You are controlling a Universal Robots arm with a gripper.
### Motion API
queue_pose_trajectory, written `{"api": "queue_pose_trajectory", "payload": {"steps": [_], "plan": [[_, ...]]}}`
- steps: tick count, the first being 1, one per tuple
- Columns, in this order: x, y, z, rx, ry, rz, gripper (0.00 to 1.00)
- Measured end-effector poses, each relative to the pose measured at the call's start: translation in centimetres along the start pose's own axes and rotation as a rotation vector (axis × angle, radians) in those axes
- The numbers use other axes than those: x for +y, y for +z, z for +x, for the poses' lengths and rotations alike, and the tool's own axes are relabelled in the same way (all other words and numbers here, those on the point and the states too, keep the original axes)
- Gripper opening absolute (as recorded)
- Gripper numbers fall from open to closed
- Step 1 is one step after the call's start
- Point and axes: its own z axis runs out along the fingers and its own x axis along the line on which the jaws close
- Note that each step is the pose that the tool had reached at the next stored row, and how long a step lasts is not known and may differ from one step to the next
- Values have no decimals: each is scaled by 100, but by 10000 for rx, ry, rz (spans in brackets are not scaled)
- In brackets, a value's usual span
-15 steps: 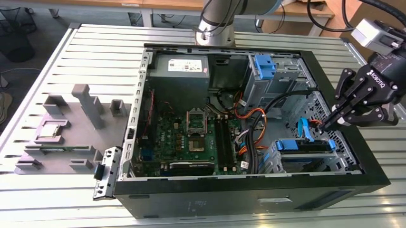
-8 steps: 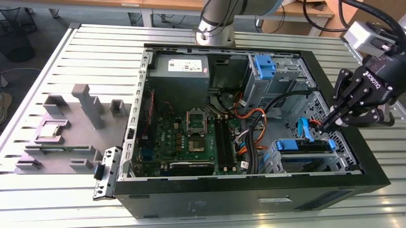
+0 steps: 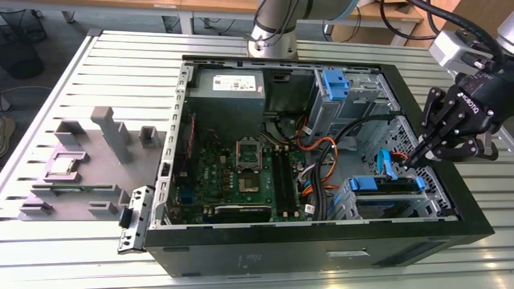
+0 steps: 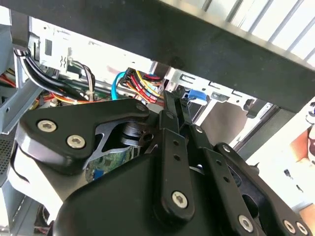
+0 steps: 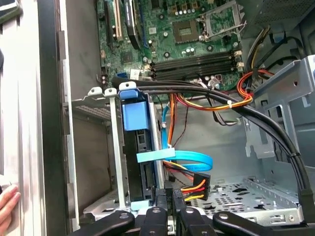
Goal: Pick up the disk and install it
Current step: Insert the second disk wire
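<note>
Legible text: only 'ROBOTIQ' can be made out with certainty. Print is present at these locations.

- Power-supply box (image 3: 229,84), at twelve o'clock inside the computer case (image 3: 321,241) in the exterior view, carries a white label with dark print, too small to read.
- Gripper (image 3: 415,160), at three o'clock of the case, has white lettering along its black body, angled but readable.
- The case's outer wall, at six o'clock, has a small white marking and a pale sticker (image 3: 347,254), both illegible.
- Motherboard (image 5: 187,29) in the first wrist view bears fine white markings, which are unreadable.
- White plate (image 4: 61,51) in the second wrist view shows a small wavy symbol with no words.
</note>
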Motion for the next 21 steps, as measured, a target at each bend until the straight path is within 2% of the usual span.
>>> {"api": "queue_pose_trajectory", "payload": {"steps": [9, 16, 18, 21], "plan": [[134, 19, 20, -77, 7, 422, 17], [201, 28, 31, -140, -12, 880, 17], [222, 32, 35, -152, -31, 963, 17], [243, 36, 45, -152, -122, 1024, 17]]}}
